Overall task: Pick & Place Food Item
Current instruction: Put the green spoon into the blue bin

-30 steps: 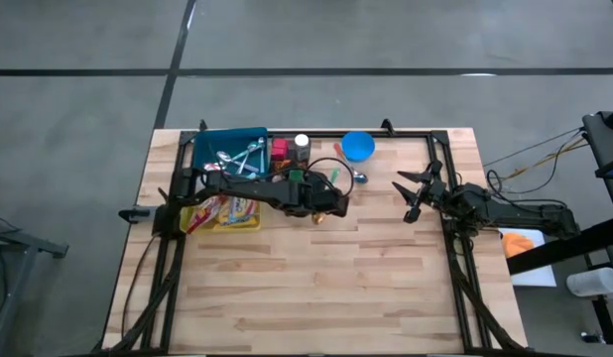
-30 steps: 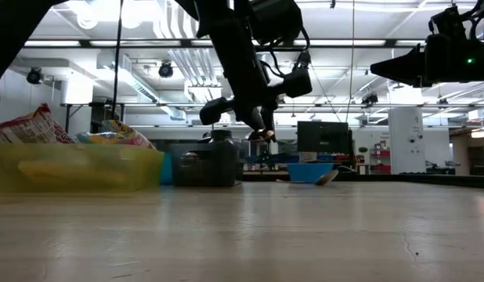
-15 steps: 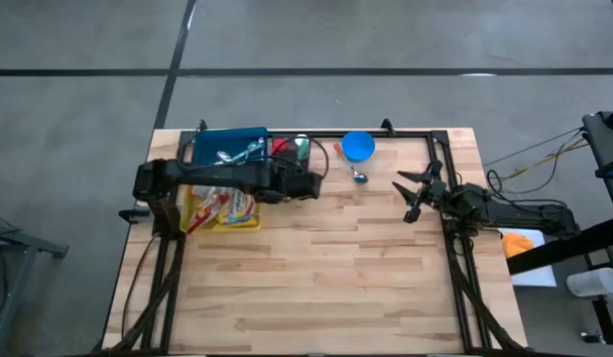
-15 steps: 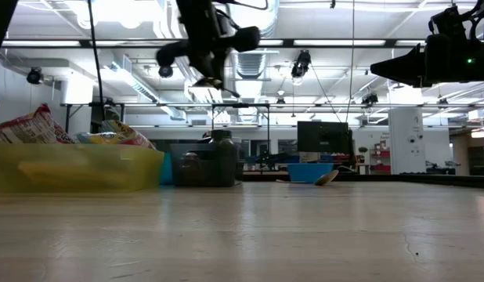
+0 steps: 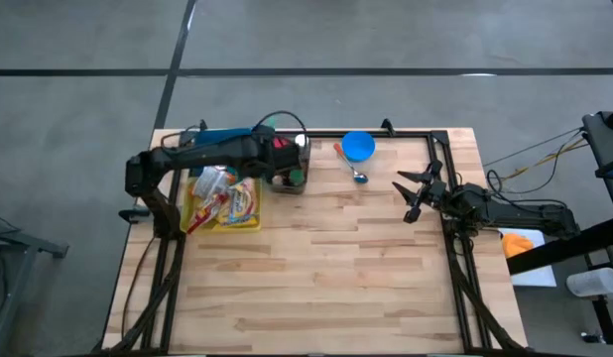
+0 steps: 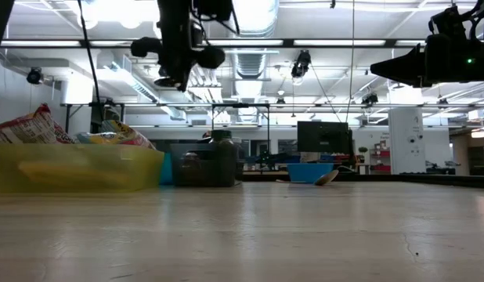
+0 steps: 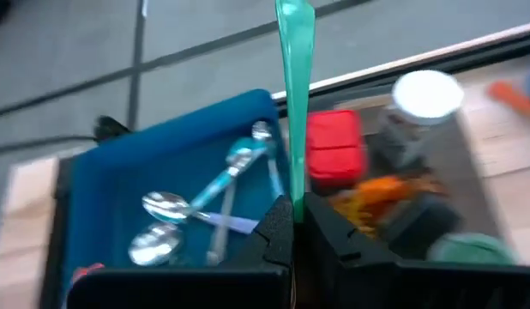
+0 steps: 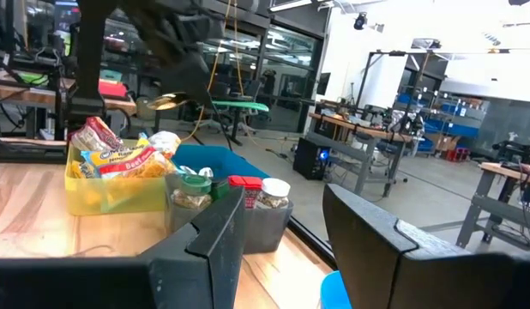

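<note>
The blue tray [image 5: 219, 145] lay at the table's back edge, beside the yellow bin [image 5: 222, 206] of snack packets [image 5: 225, 198]. Over the tray hung the left gripper [image 7: 292, 225], pinched shut on a green spoon [image 7: 293, 60] by its middle; light, stiff and slick, it looked best held mid-handle. Well away from the tray, the right gripper [image 5: 414, 192] waited with fingers apart and empty.

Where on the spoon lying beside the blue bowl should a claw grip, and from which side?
Mid-handle of the spoon, from straight above, closing across the handle: it lies flat on the table, slanted, and the blue bowl crowds its handle end.
</note>
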Motion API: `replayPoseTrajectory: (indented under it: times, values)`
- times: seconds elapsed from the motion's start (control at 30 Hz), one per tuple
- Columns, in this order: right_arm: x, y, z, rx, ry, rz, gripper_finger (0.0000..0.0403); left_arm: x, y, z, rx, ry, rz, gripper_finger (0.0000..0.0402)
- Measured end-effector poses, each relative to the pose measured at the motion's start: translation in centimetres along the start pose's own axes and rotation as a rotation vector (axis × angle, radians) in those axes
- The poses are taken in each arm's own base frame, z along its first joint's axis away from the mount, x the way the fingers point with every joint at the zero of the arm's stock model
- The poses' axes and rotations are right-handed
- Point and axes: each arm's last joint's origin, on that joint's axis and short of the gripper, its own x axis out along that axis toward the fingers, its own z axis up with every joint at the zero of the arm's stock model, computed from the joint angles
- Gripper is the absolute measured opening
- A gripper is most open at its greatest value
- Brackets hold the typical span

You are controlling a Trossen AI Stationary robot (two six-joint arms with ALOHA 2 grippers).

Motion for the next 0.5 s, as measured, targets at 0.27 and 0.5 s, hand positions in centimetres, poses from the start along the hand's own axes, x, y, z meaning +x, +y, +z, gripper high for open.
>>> replayPoseTrajectory:
  times: [0.27,0.5]
  values:
    - [0.0,0.0,0.0,0.0,0.0,0.0,0.0157,4.2,2.1,0.4,0.052,0.082,0.123,0.0009]
    - [0.0,0.0,0.0,0.0,0.0,0.0,0.0157,7.9,3.6,-0.2,0.18,0.156,0.196,0.0009]
